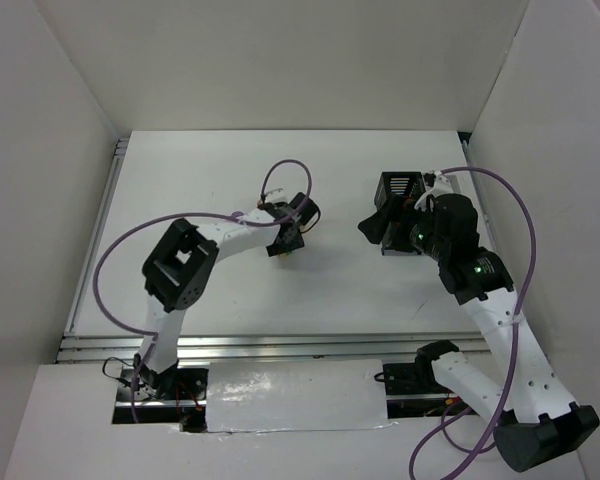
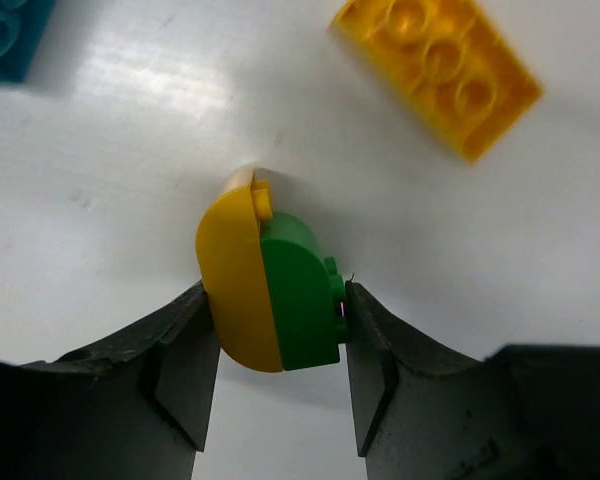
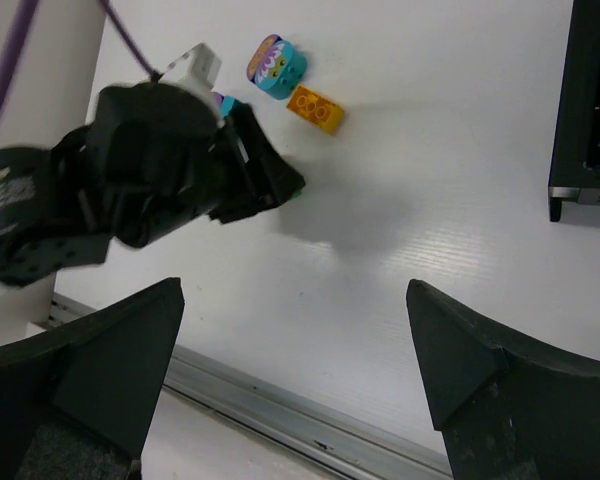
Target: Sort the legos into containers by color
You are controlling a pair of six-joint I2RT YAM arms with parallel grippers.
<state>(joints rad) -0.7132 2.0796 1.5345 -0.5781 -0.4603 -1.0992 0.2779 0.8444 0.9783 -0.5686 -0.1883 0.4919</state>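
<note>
While my left tool point(image 2: 277, 305) is clenched on the yellow-and-green stacked pair point(image 2: 265, 270) low at the worktop point(image 2: 130, 150), I judge this the pick-up step, and next I must lift and carry it right toward the black bin point(image 1: 400, 187), near which my right tool point(image 3: 300, 380) hangs released.

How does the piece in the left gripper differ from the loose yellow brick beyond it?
The gripped piece is two-coloured, yellow and green, with a rounded outline; the yellow brick is one colour and rectangular. The gripped piece sits pinched in the left gripper; the yellow brick lies free on the table. Both carry studs.
</note>
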